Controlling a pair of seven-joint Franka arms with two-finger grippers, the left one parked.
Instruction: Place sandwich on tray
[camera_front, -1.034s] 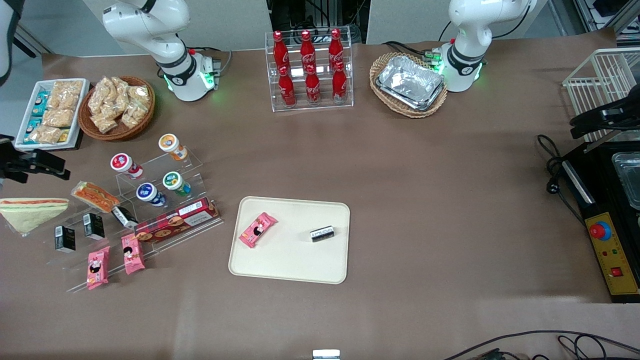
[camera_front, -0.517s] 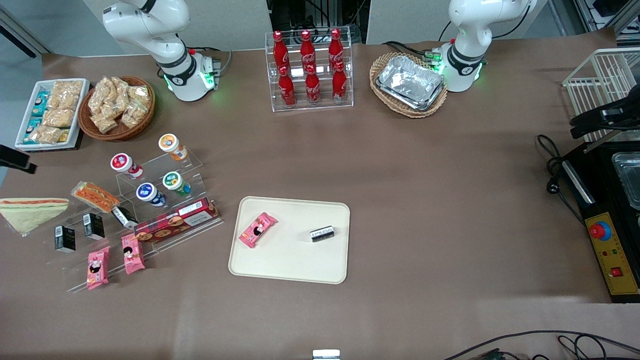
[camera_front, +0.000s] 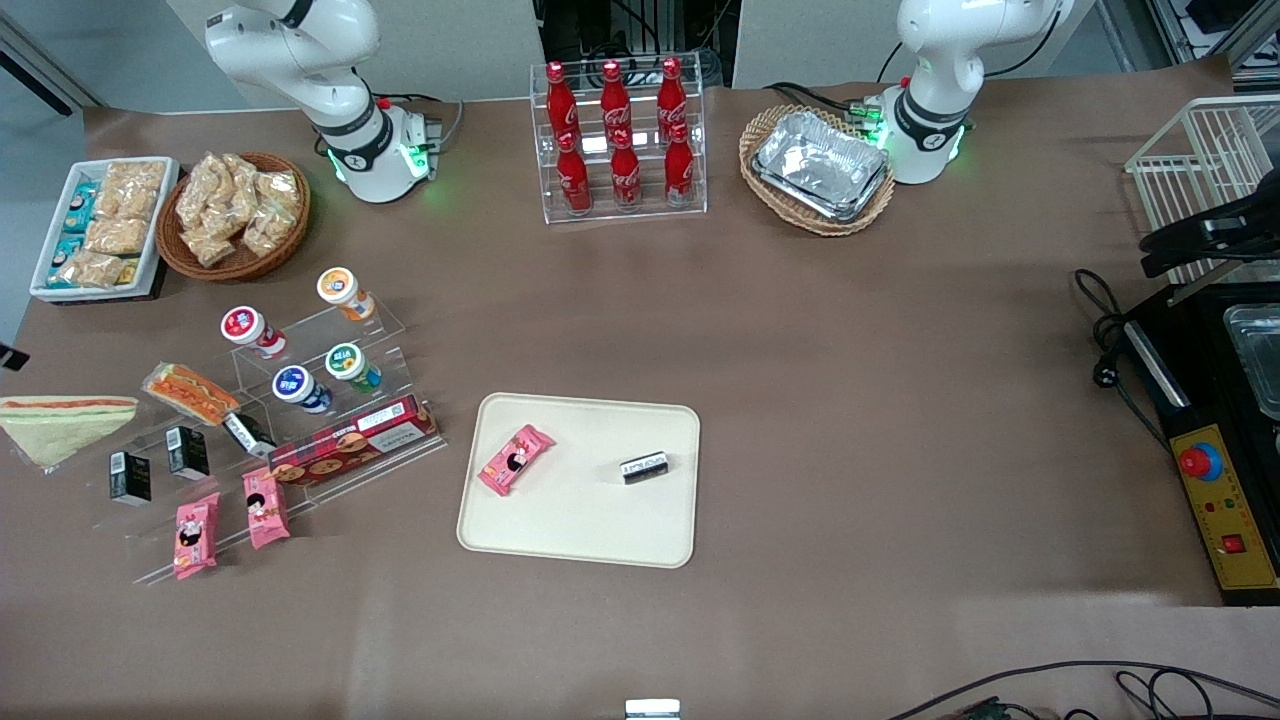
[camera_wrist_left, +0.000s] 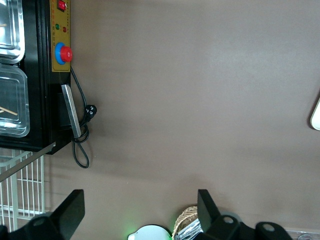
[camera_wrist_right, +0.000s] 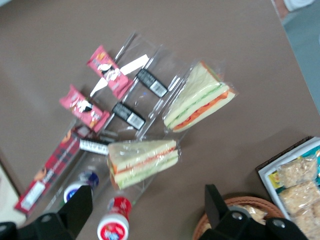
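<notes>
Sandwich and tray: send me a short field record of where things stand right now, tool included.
sandwich: on the clear stepped rack at the working arm's end, beside the smaller wrapped sandwich; not gripped
tray: mid-table, nearer the front camera than the cola rack
on tray: pink snack packet and small black packet, apart from each other
tool: open, holding nothing, above the two sandwiches
status: sandwich not yet on tray
</notes>
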